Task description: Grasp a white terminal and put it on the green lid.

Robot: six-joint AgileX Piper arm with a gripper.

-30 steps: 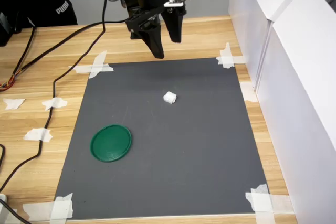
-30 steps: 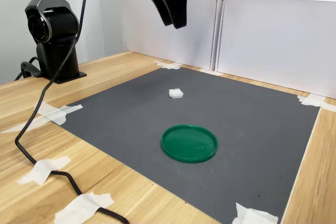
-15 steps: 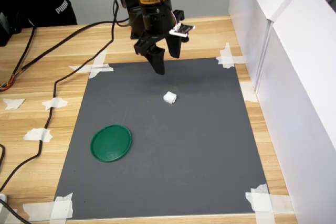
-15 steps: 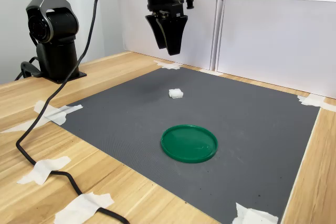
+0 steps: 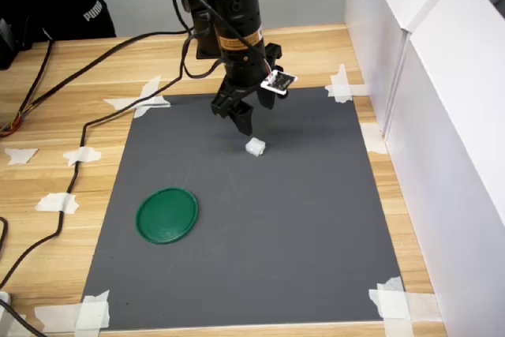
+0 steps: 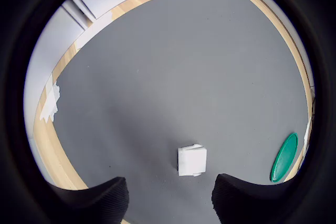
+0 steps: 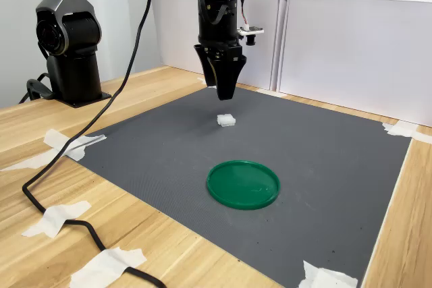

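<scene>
Black tool [image 5: 248,120] hangs spread and empty just above the white terminal [image 5: 255,147], touching nothing.

A grey mat [image 5: 260,219] lies taped at its corners on the wooden table [image 5: 71,116] — white panels [image 5: 442,76] beside it.

In my wrist view only the two dark fingertips [image 6: 94,198] of the claw [image 6: 170,200] show, cut by the frame's edge. The lid [image 6: 285,157] sits almost whole at the lens's dark rim. In both exterior views the arm's top runs out of frame. The mat's [image 5: 260,226] near corners hide under tape [image 5: 394,299].
</scene>
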